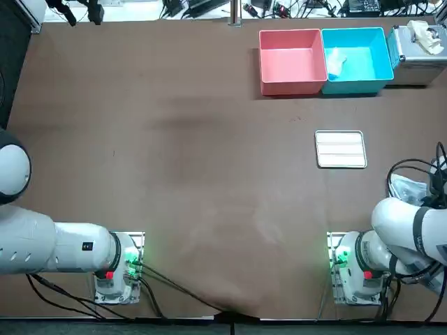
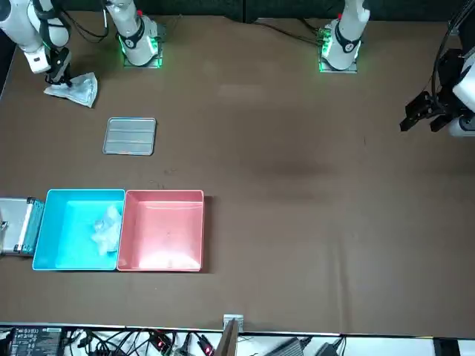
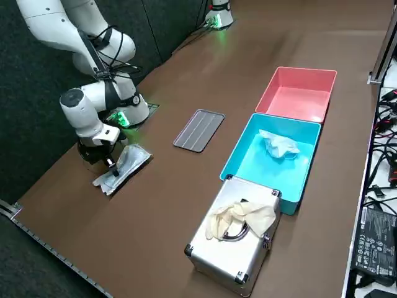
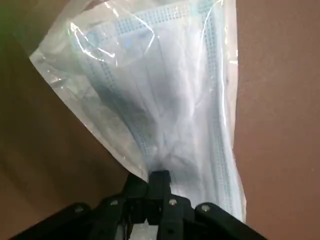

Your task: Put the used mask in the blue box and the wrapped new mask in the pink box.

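Right gripper (image 3: pixel 111 165) low at the side view's left, fingers (image 4: pixel 161 179) clenched on the clear-wrapped pale blue mask (image 3: pixel 128 161) lying on the brown table (image 3: pixel 186 205); crumpled white used mask (image 3: pixel 278 144) sits in the blue plastic box (image 3: pixel 257 166).

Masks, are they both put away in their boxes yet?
Halfway. Done: the crumpled used mask lies in the blue plastic box. In hand: the right gripper is shut on the new mask in its clear plastic wrapper, low over the table near the robot's own right side. Left: carry it to the pink plastic box, which holds no mask.
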